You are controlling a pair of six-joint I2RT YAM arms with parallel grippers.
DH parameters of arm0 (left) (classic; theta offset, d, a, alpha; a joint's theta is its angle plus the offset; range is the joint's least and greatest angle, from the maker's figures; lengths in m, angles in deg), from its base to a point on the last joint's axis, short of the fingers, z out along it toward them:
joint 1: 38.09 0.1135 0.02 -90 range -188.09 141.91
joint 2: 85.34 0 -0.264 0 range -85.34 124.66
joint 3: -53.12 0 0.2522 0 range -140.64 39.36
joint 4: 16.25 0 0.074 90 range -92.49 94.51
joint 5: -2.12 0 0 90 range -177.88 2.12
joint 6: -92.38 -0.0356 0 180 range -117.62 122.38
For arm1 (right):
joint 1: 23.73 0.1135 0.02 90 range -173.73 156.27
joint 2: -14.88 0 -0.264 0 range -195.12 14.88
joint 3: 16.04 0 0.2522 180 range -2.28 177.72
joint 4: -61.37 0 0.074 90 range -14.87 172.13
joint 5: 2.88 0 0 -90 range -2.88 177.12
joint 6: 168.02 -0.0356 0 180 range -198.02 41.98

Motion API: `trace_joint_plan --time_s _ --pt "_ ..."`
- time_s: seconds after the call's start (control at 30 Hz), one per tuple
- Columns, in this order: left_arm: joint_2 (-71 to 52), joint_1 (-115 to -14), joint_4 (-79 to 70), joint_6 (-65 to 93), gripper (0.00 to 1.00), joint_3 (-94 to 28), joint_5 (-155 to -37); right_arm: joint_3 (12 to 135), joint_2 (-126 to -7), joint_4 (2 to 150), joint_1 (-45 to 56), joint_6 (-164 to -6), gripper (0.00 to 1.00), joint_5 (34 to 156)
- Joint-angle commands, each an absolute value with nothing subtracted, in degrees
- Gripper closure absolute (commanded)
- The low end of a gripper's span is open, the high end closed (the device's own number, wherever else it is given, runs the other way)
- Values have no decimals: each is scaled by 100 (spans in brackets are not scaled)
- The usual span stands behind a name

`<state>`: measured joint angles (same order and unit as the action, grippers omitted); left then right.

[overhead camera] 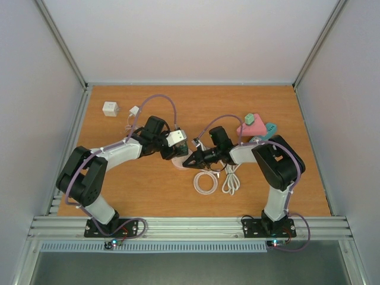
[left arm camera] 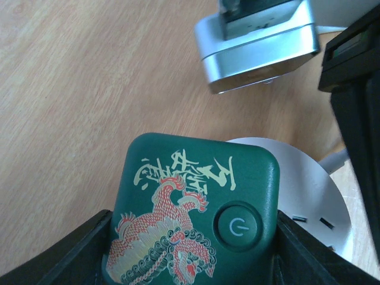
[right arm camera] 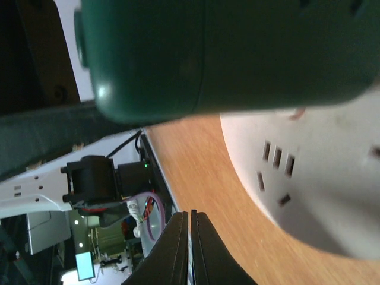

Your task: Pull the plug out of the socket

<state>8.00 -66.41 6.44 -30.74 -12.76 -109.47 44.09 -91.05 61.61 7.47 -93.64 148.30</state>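
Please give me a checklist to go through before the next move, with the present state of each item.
1. Left pincer grips the green plug on both sides: ok.
2. Right pincer holds the white round socket steady: not ok, it is shut and grips nothing.
3. Plug pins out of the socket: cannot tell.
4. Silver right wrist camera apart from the plug: ok.

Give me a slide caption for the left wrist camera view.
Left gripper with jaws closed on the green dragon-print plug over the round white socket, the right arm's silver wrist camera behind.
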Motion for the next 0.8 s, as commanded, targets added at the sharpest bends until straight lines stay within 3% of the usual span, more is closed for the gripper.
trace_joint_plan --time_s 0.0,0.77 --pt "821 -6604 624 -2866 67 -1107 -10593 4662 -9404 5807 789 -9658 96 14737" --pt "901 -6544 1291 -2572 71 -1660 -11546 4769 -10199 5821 580 -9752 97 14590"
